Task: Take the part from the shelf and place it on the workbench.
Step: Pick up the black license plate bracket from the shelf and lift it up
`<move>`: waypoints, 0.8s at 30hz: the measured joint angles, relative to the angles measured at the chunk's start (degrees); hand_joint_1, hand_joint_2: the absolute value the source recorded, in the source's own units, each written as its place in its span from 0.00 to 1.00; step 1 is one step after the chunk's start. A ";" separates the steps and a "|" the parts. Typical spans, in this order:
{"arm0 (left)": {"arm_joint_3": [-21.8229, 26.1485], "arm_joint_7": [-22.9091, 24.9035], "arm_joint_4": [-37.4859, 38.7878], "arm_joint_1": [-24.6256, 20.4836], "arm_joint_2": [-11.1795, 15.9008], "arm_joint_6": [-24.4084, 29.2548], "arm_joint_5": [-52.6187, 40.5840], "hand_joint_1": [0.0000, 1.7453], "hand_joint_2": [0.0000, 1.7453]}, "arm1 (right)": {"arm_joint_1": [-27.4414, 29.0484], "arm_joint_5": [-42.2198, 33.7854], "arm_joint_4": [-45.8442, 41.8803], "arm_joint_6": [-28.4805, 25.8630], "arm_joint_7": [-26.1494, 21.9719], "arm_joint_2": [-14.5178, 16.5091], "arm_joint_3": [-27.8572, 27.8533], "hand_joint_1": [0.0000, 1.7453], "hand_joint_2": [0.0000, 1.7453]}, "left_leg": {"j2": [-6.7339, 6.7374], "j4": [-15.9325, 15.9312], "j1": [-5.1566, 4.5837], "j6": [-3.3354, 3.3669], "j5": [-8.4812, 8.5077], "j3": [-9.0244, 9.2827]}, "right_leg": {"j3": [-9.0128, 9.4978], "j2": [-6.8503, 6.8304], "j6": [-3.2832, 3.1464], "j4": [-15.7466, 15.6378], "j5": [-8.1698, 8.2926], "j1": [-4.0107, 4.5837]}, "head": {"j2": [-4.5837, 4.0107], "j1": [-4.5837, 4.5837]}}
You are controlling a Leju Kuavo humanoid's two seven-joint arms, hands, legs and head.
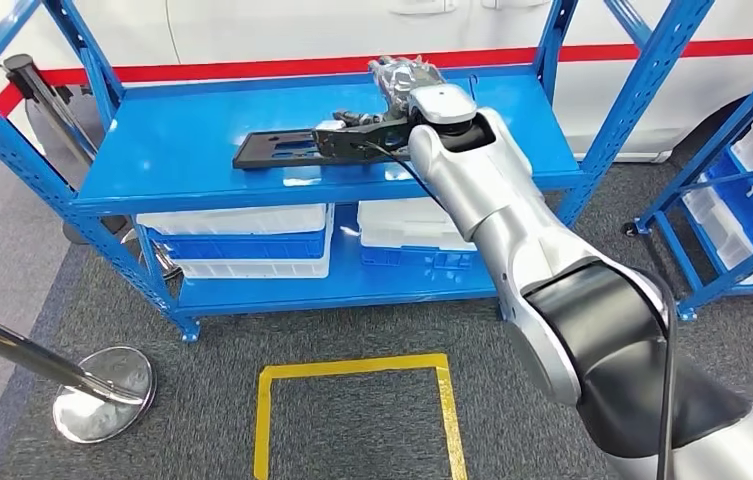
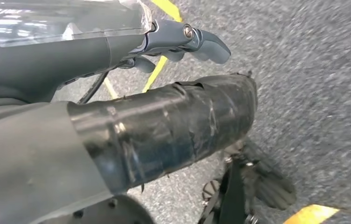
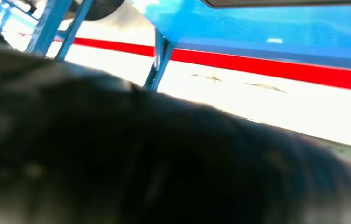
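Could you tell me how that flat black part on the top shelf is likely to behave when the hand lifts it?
The black part looks like a rigid slotted plate, so it probably stays stiff. It is long, and the right hand meets one end, so the far end may droop or swing.

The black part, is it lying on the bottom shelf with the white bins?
No, the black part lies flat on the blue top shelf, above the white bins.

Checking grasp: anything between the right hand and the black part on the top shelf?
Head view: nothing. The right hand already overlaps the black part.
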 joint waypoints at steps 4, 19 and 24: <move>0.01 -0.01 0.00 0.05 0.04 0.00 -0.24 0.00 0.00 | 1.14 -0.39 0.56 -0.37 -0.14 0.00 0.80 0.00 0.00 | 0.01 9.43 -0.01 0.03 -0.79 -6.68 | 1.22 0.07 -0.39 0.00 -1.05 0.35 | 0.00 -0.02; 0.61 -0.31 0.00 -0.10 0.09 0.16 -0.93 0.00 0.00 | 2.96 -2.06 3.20 -1.34 -1.08 -0.80 1.82 0.00 0.00 | 0.04 -8.18 -0.35 3.33 5.60 2.31 | -6.92 -0.11 2.38 15.27 -6.84 -0.07 | 0.00 0.01; 0.95 -0.34 0.00 -0.02 0.09 0.13 -1.09 0.00 0.00 | 3.73 -2.54 3.72 -1.22 -1.60 -1.07 2.33 0.00 0.00 | -0.17 -6.44 -0.42 2.04 3.20 3.26 | -2.27 -0.36 2.26 1.78 1.28 -0.28 | 0.00 0.01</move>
